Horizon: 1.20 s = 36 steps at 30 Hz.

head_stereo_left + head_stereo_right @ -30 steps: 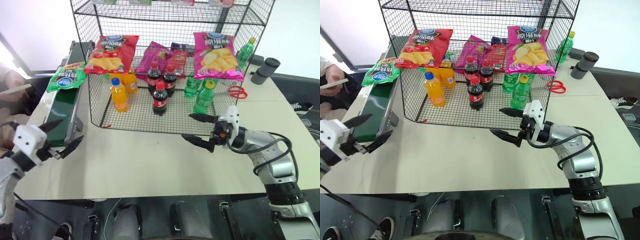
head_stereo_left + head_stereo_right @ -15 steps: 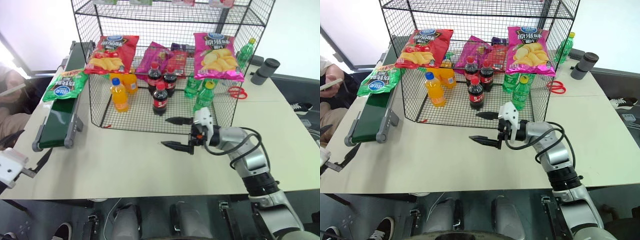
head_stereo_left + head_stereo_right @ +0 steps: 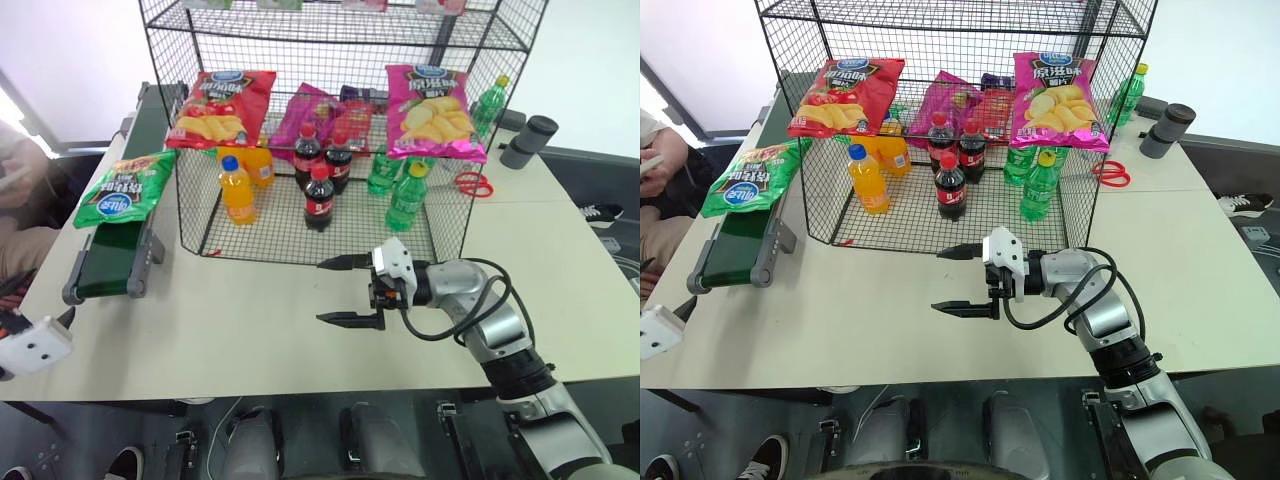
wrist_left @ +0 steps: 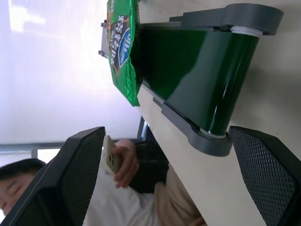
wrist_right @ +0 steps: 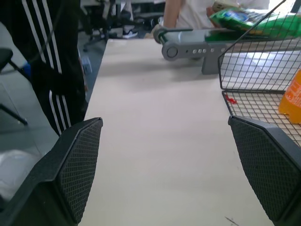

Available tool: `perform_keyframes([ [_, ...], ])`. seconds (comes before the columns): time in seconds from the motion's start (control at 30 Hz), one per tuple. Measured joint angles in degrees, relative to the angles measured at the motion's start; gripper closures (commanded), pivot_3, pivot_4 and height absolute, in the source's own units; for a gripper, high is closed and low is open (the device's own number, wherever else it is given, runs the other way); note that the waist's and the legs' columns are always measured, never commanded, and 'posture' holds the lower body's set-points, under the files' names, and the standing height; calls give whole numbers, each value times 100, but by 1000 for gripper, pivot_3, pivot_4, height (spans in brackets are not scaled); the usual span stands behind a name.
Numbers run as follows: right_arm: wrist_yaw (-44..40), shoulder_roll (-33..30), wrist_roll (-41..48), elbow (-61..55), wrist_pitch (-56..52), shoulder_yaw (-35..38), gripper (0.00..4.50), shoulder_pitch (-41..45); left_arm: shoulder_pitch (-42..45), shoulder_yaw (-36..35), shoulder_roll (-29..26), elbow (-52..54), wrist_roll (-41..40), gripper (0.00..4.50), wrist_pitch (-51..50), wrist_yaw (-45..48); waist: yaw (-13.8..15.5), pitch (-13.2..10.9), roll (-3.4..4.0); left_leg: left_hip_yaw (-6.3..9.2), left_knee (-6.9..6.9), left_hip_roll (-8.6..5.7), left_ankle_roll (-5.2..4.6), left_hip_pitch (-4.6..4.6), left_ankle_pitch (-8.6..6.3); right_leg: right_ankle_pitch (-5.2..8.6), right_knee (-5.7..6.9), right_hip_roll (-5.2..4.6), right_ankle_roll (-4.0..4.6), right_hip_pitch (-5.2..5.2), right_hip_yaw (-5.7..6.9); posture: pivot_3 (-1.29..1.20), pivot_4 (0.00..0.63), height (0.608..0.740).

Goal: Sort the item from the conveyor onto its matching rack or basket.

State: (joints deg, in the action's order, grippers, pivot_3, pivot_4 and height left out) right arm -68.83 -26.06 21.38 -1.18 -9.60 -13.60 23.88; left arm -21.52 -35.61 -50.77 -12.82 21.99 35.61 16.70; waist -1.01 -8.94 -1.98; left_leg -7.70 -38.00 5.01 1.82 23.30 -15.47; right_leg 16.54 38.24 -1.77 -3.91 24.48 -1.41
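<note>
Beige table [image 3: 250,330] carries one conveyor [image 3: 112,255], one green bag [image 3: 118,189]; both tools spread, empty.

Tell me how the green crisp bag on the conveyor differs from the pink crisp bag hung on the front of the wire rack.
The glossy green crisp bag lies flat on the dark-green conveyor belt; the pink crisp bag hangs upright against the black wire-mesh rack. The green bag sits to the left, outside the rack; the pink bag is at the rack's right front. The green bag is angled across the belt; the pink bag faces squarely forward. Both are glossy and carry a blue oval logo.
</note>
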Motion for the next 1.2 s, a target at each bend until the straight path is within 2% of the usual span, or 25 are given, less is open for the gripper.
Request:
perform_keyframes([
  [0.4, 508, 241, 95, -60, -128, 208, 48, -77, 349, 589, -327, -567, 87, 0, 271, -355, 0, 0, 0, -4, 1, 0, 0, 0, 0, -6, 1, 0, -11, 1, 1, 0, 150, 740],
  [1.2, 662, 175, 7, -106, -60, 221, 48, -150, 837, 1259, -540, -876, 110, 0, 360, -592, 12, 0, 0, -6, 1, -1, 0, 1, 0, -9, 2, 2, -17, 2, 1, 0, 150, 740],
])
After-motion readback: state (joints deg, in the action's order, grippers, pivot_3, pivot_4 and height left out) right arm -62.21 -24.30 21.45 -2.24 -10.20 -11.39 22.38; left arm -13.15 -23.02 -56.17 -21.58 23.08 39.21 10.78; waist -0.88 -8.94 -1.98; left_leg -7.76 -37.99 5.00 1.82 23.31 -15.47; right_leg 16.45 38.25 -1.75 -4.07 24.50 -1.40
